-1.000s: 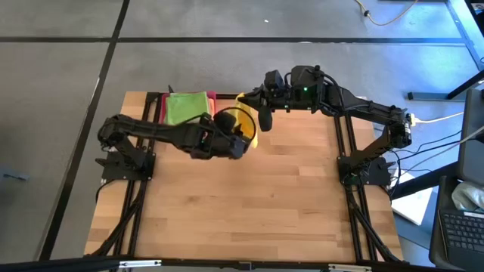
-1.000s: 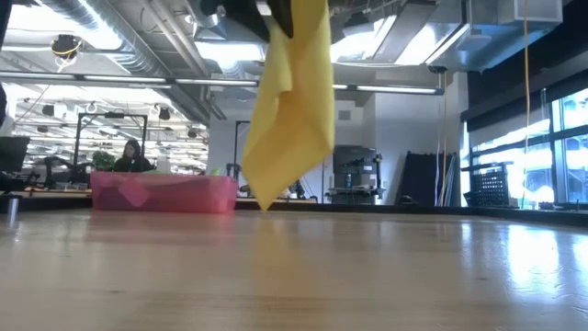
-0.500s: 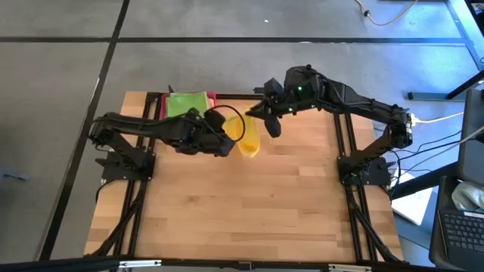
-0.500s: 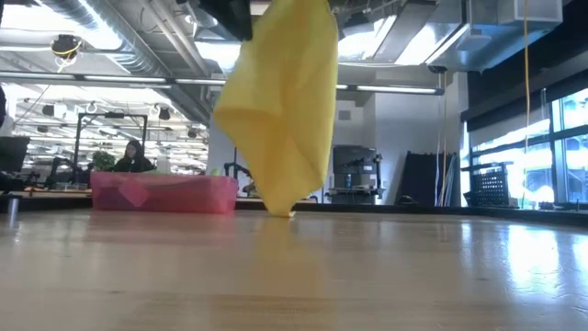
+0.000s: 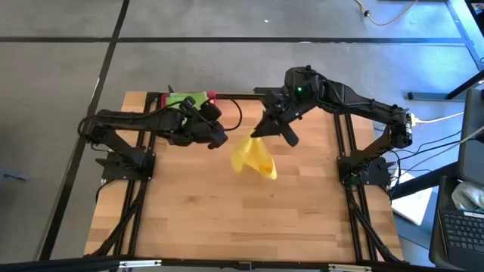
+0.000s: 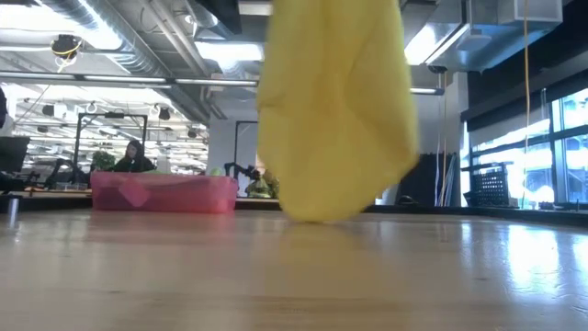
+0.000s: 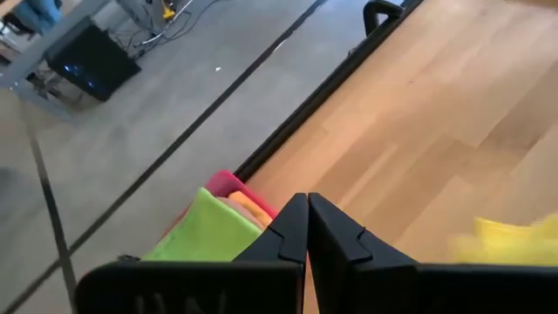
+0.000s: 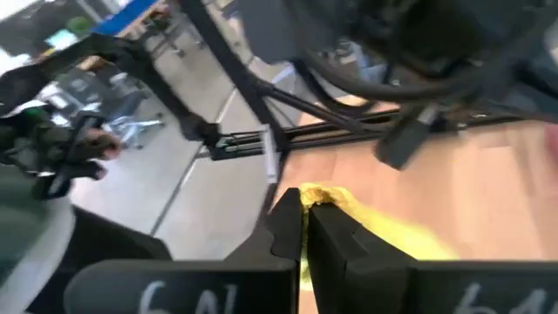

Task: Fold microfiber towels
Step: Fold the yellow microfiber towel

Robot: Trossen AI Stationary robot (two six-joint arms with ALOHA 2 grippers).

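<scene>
right gripper pinches the yellow towel mid-table; left gripper, at its 10 o'clock, is closed on nothing.

words: none can be read | marks: some pale blurry strokes on the right gripper, too smudged to tell

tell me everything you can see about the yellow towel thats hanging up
The yellow towel is a soft, thin cloth in plain bright yellow, bunched and draped rather than flat. It hangs above the wooden table near its middle, pinched at an upper edge by the right gripper, whose fingers are shut on it. In the low view its rounded lower end hangs close to the tabletop. The left gripper is shut and does not touch it.
</scene>
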